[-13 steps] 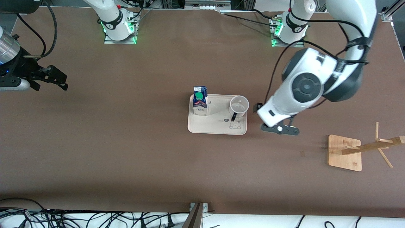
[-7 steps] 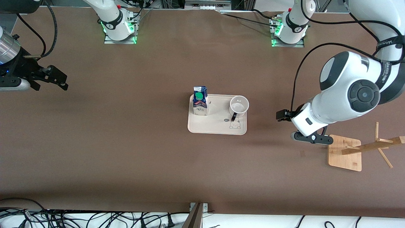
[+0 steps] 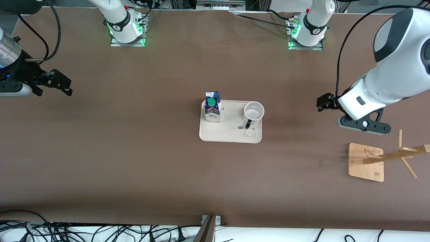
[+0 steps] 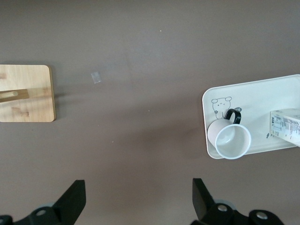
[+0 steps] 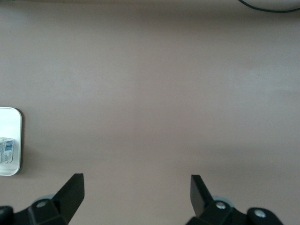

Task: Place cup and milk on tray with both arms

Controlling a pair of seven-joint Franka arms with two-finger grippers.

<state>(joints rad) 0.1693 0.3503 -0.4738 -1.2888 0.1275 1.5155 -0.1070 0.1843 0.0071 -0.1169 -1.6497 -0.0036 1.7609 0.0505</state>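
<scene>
I see the cream tray (image 3: 230,131) at mid-table (image 3: 134,151). The milk (image 3: 212,107) stands upright on its end toward the right arm; the cup (image 3: 253,112) sits upright on its other end. My left tool (image 4: 136,206) hangs over bare table between the tray and a wooden rack (image 3: 366,162), fingers apart, empty. My right tool (image 5: 136,201) waits over its end of the table, fingers spread, empty.

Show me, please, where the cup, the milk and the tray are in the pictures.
cup (image 3: 253,112): front view, on its white inside.
milk (image 3: 211,102): front view, on its green screw cap.
tray (image 3: 228,135): front view, on a bare part of its floor.
</scene>
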